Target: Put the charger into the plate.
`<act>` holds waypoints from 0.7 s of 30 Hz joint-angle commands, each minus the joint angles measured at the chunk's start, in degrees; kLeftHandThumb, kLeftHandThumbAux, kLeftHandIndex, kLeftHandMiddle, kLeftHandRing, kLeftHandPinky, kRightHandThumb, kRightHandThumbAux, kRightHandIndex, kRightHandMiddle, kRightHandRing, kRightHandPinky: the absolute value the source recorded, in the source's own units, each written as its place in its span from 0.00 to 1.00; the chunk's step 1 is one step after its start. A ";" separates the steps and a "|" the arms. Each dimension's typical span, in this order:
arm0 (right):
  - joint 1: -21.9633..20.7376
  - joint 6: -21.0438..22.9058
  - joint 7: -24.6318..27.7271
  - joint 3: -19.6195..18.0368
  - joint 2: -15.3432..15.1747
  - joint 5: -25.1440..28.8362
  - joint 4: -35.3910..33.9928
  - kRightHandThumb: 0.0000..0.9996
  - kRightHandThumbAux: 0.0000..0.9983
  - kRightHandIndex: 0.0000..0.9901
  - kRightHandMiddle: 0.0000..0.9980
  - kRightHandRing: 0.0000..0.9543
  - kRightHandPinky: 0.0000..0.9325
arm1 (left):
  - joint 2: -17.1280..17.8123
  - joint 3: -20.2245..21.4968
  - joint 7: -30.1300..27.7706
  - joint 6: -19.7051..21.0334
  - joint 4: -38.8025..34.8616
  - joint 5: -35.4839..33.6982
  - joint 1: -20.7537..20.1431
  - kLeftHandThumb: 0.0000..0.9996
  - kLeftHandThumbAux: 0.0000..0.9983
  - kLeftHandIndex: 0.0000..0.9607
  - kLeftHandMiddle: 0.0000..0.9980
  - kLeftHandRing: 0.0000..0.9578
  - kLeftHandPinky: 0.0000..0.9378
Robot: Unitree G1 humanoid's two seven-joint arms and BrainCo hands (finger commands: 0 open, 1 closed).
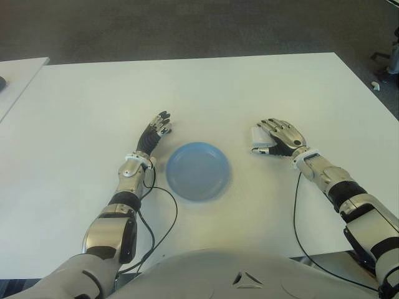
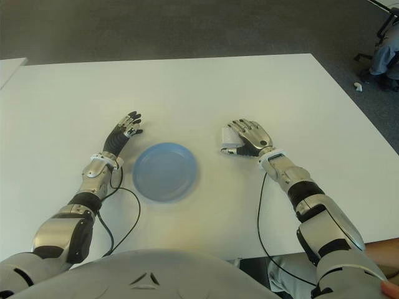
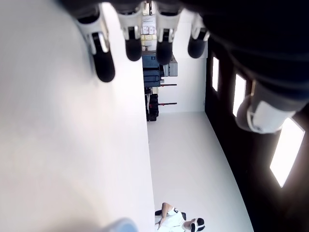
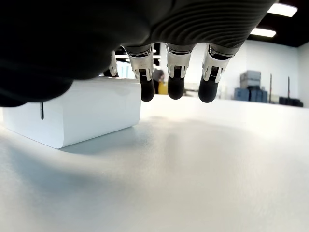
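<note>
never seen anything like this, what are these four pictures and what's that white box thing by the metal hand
This is a humanoid robot with two arms, each ending in a hand with several fingers. The two wide pictures come from a camera on its head, looking down at a white table. The other two come from cameras on its wrists, looking along its own fingers.

On the table lies a blue plate, with nothing on it. To the plate's right sits a small white charger, standing on the table. The right hand is right beside it, fingers extended over it rather than closed around it, so nothing is held yet. The left hand shows to the left of the plate, fingers open, holding nothing.

The job is to put the charger on the plate.
</note>
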 commanded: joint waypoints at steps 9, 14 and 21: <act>3.86 8.18 7.21 7.84 0.42 -7.73 -2.21 0.31 0.10 0.00 0.00 0.00 0.00 | -1.87 -0.89 -1.50 5.39 3.45 0.89 6.79 0.00 0.48 0.10 0.11 0.10 0.12; 3.95 8.47 9.06 8.69 -0.08 -7.72 -3.22 0.32 0.10 0.00 0.00 0.00 0.00 | -2.02 -1.07 -1.38 5.39 2.82 0.78 7.04 0.00 0.47 0.10 0.11 0.10 0.12; 4.23 8.00 9.77 9.24 -0.76 -7.33 -4.15 0.33 0.11 0.00 0.00 0.00 0.00 | -2.15 -0.98 -1.54 5.36 2.51 0.59 7.22 0.00 0.46 0.11 0.12 0.11 0.13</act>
